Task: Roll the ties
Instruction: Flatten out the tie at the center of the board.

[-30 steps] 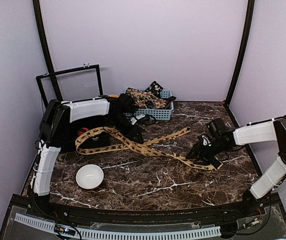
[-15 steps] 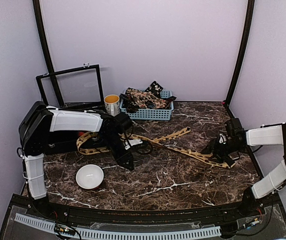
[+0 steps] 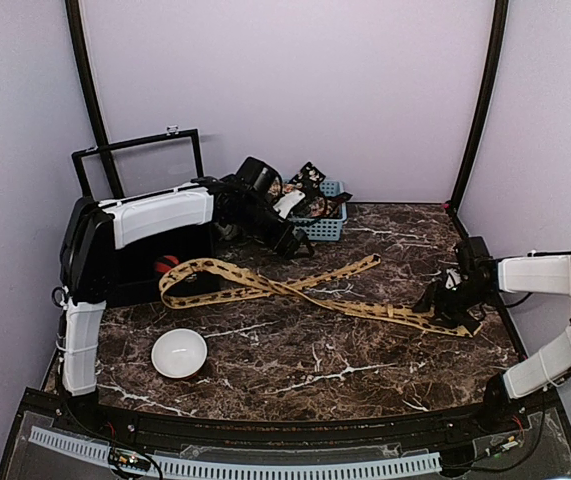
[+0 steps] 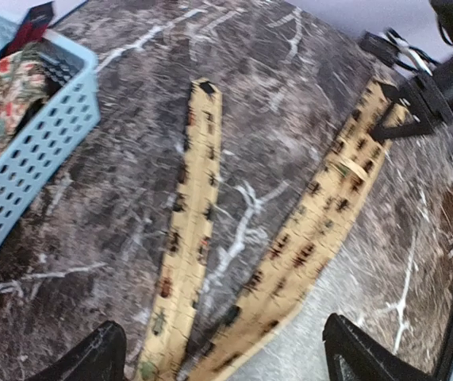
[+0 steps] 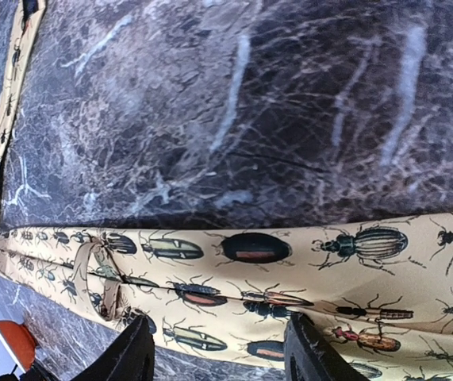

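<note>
A mustard-tan tie (image 3: pixel 295 290) printed with beetles lies across the marble table, its left part standing up in a loop, crossing over itself near the middle. My left gripper (image 3: pixel 290 240) hangs above its crossed part by the basket; in the left wrist view it (image 4: pixel 226 361) is wide open with nothing between the fingers and the tie (image 4: pixel 186 238) below. My right gripper (image 3: pixel 443 302) is down at the tie's wide right end. In the right wrist view it (image 5: pixel 218 341) stands open, fingertips (image 5: pixel 299 325) resting on the flat fabric (image 5: pixel 289 270). Dark patterned ties (image 3: pixel 310 180) lie in the basket.
A pale blue plastic basket (image 3: pixel 323 228) stands at the back centre, seen at the left edge (image 4: pixel 28 151) of the left wrist view. A white bowl (image 3: pixel 179 352) sits front left. A black frame (image 3: pixel 135 170) leans at the back left wall.
My left gripper opened, let go of the tie and rose back toward the basket. My right gripper drew the wide end to the right, stretching the tie straighter.
</note>
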`<action>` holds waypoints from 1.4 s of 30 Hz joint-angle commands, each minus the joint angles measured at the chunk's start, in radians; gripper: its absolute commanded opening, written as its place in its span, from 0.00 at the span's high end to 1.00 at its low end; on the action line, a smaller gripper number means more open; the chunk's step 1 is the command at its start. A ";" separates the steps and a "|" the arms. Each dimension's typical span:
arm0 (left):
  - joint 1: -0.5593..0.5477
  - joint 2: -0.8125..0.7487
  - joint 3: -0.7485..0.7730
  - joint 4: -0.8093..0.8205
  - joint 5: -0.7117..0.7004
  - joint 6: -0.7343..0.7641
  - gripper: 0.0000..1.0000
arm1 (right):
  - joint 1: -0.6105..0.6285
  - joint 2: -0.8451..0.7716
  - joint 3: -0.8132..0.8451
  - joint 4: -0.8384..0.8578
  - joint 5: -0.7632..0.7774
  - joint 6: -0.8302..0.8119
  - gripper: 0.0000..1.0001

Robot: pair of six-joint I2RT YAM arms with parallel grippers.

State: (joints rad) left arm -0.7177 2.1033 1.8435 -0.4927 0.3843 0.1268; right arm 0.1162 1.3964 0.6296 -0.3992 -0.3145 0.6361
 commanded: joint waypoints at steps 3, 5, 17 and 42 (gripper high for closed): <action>0.057 0.129 0.081 -0.072 -0.043 -0.061 0.21 | -0.058 0.022 -0.043 -0.138 0.116 -0.009 0.43; 0.057 0.141 0.061 -0.130 -0.060 -0.032 0.30 | -0.072 0.029 -0.036 -0.136 0.117 -0.010 0.43; 0.014 -0.180 -0.493 -0.102 -0.068 0.065 0.62 | -0.167 0.023 -0.030 -0.153 0.141 -0.025 0.41; 0.006 0.156 0.044 0.238 0.001 -0.126 0.39 | -0.178 -0.237 0.038 -0.130 -0.090 -0.122 0.31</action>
State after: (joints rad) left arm -0.7132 2.1567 1.8290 -0.2741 0.3367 0.0395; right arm -0.0601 1.1965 0.6426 -0.5419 -0.3332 0.5209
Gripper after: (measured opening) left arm 0.615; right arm 0.678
